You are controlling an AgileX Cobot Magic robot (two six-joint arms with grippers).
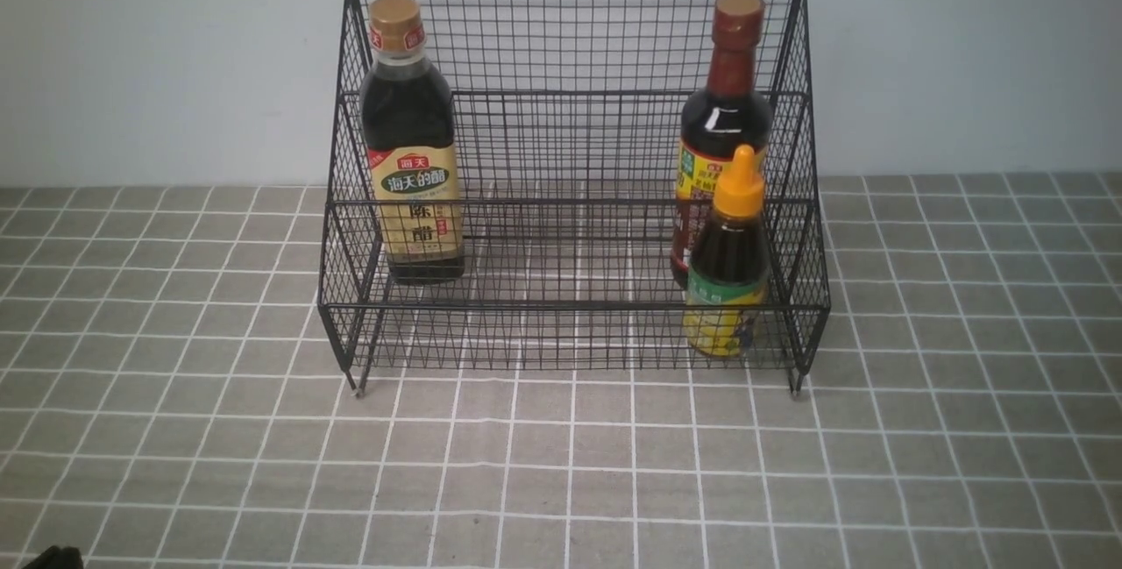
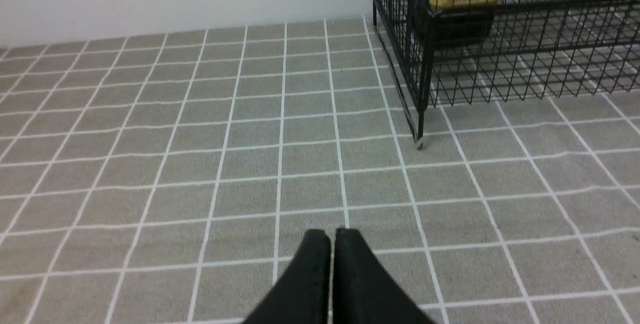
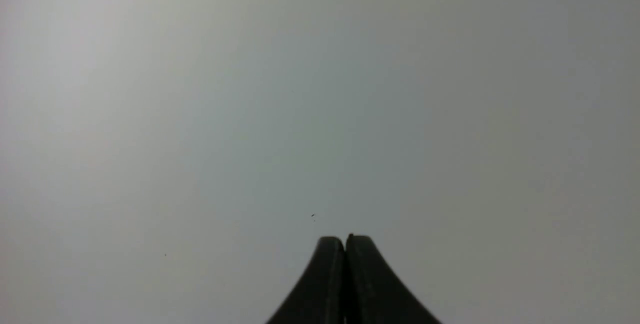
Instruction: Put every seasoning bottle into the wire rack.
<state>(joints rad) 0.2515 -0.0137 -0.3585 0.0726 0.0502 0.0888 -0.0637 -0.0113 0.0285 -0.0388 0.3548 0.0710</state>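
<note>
Nearest the camera in the front view: bare checked cloth on the table (image 1: 561,481); no arm reaches into that view beyond a dark scrap at its lower-left corner. Wire rack (image 1: 574,192) stands at 12 o'clock, back against the wall. All three bottles are inside it and upright: gold-capped bottle (image 1: 412,144) at 11 o'clock on the left end of the upper tier; brown-capped bottle (image 1: 723,126) at 1 o'clock on the right end; orange-nozzle bottle (image 1: 730,262) just in front of the brown-capped one, on the lower tier. Task looks complete; nothing left loose on the table. Handling, as a judgement: the tall bottles are full of dark liquid, so heavy and top-loaded, with smooth, slippery, rigid walls; best taken at mid-body over the label, not the neck. The short one looks like lighter, softer plastic; grip gently at the waist. Left hand (image 2: 332,234) is fully closed, holding nothing, low over the cloth, with the rack's near left foot ahead of it. Right hand (image 3: 345,239) likewise closed and empty. Left wrist and front views both show the gold-capped bottle's base seated behind the mesh; right wrist view shows only blank grey, no rack; front view alone shows all three bottles.
</note>
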